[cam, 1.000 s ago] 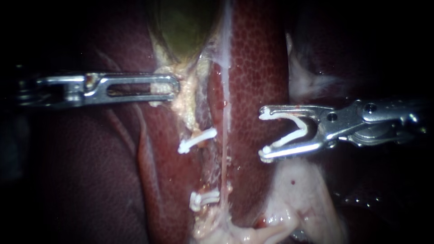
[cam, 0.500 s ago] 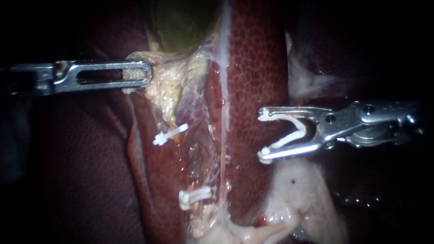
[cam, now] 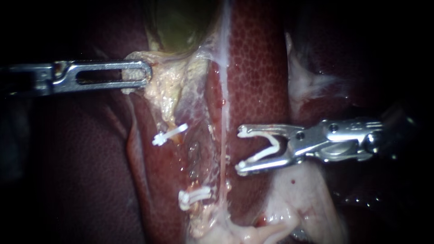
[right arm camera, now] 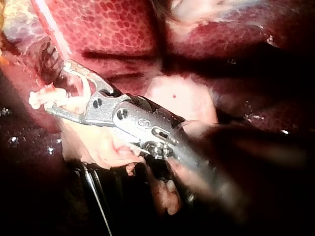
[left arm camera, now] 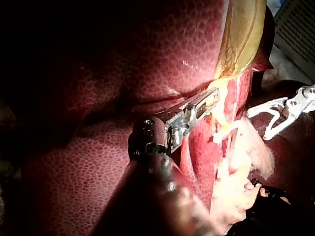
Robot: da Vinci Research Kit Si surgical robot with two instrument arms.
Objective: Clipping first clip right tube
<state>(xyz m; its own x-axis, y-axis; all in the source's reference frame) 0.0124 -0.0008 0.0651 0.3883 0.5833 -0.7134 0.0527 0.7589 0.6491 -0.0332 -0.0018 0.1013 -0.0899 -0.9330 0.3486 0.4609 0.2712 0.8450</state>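
**White clip (cam: 261, 154) held open beside the right tube (cam: 223, 143)**

The right instrument (cam: 241, 150) spreads its jaws wide, gripping the clip between them, just beside the right tube and not yet around it. The left instrument (cam: 135, 74) is clamped on pale tissue (cam: 165, 90) under the gallbladder (cam: 181, 22). Approach looks to be the step in hand. Next, the jaws should straddle the tube, then close.

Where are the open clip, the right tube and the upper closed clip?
open clip (cam: 274, 143), endoscope view, on its hinge bend.
right tube (cam: 223, 144), endoscope view, midway along the thin strand.
upper closed clip (cam: 171, 134), endoscope view, on its middle.
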